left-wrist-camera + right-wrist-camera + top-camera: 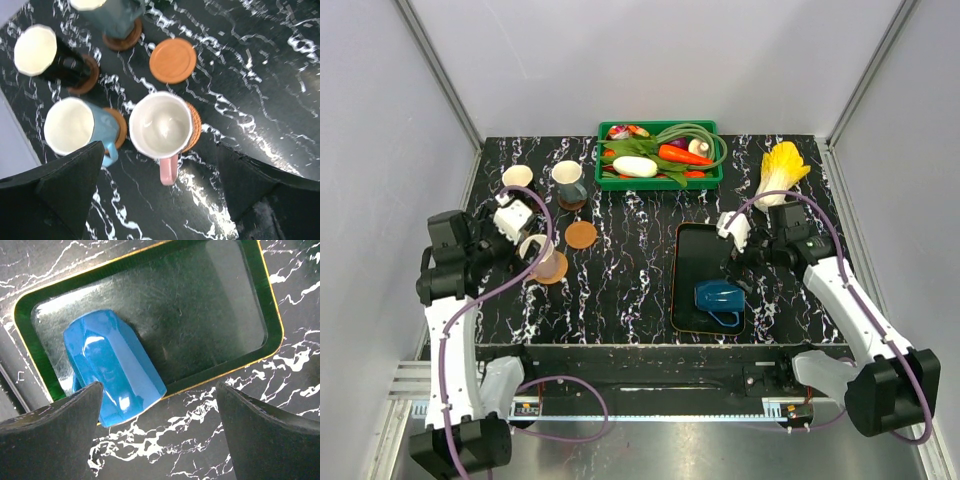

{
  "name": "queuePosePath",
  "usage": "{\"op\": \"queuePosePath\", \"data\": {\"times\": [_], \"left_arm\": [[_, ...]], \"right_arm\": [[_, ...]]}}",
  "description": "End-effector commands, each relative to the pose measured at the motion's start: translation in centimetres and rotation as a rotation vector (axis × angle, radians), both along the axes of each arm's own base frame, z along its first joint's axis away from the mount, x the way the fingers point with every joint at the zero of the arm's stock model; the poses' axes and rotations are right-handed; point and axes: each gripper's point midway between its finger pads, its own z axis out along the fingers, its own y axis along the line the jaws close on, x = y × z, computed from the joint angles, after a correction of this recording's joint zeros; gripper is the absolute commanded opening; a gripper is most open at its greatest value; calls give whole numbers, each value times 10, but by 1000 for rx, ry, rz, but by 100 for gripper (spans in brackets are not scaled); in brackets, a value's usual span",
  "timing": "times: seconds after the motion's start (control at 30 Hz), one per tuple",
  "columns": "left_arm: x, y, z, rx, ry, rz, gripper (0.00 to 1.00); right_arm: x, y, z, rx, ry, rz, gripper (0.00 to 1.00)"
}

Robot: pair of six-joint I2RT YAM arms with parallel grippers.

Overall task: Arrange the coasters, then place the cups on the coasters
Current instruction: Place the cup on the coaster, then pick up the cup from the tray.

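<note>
Fingers spread above four cups on four coasters; fifth coaster bare.

The tabletop is black with white marble veining; one coaster is orange-brown, one cup glossy blue (tray dark, gold-edged).

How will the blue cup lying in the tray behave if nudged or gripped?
Likely slippery: the blue cup is glossy, glare on its facets. Lying on its side in the black tray, it may slide or rock, though the facets and handle should limit rolling. Looks rigid, probably chippable.
</note>
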Motion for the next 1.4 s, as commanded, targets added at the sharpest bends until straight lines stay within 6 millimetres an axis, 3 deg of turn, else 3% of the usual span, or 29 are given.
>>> {"op": "queuePosePath", "data": {"times": [0.0,0.1,0.4,0.67,0.9,1.07,1.37], "left_arm": [[5,-32,30,-60,-25,-100,99],[14,-46,27,-27,-2,-106,99],[35,-120,26,53,21,-210,99],[44,-198,29,127,29,-354,99],[48,-247,10,197,51,-432,99],[44,-277,4,231,50,-494,99],[25,-339,-17,257,82,-630,99]], "right_arm": [[2,0,19,56,-27,57,100],[4,-1,23,84,-32,38,100],[14,-16,49,137,-115,-179,100],[24,-42,74,150,-169,-443,100],[40,-75,93,182,-311,-701,100],[56,-106,89,130,-380,-880,100],[62,-135,89,93,-435,-1021,100]]}}
